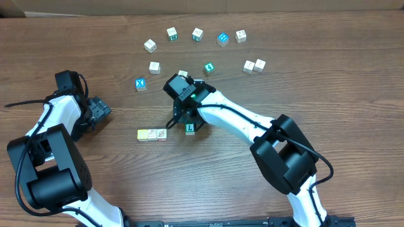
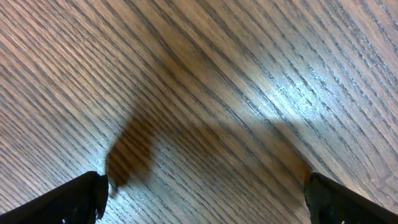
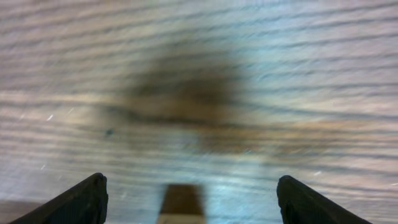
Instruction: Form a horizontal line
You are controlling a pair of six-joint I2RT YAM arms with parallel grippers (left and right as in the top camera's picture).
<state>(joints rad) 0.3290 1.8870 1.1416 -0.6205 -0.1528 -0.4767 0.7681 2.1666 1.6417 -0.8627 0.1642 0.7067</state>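
The right tool (image 3: 189,183) stood wide, its two dark fingers (image 3: 84,202) at the lower corners of the wrist view. The top of the green cube (image 1: 190,128) showed blurred between them, touching neither. From overhead that tool hung directly over this cube, which sat flat on the desk (image 1: 353,94). The cube's top face carried a white "L", its upright stroke running roughly up the picture.

Left of it, across a small gap, lay a short row of three cubes, each touching the next. The pale yellow cube (image 1: 142,134) was at the left end, then the first white cube (image 1: 152,134) and the second white cube (image 1: 161,133). Both white ones bore dark line drawings too small to make out. The row's long axis ran left to right across the overhead view. The green cube sat off its right end, a little farther from the robot than that axis.

The left tool (image 2: 205,186) also stood wide and held nothing, over bare wood near the desk's left side, well apart from the row.

Beyond the row a blue cube (image 1: 140,84) showed a white mark like an "X". A teal-green cube (image 1: 209,67) and loose white cubes (image 1: 154,67) lay scattered farther back, the white ones' markings unreadable.
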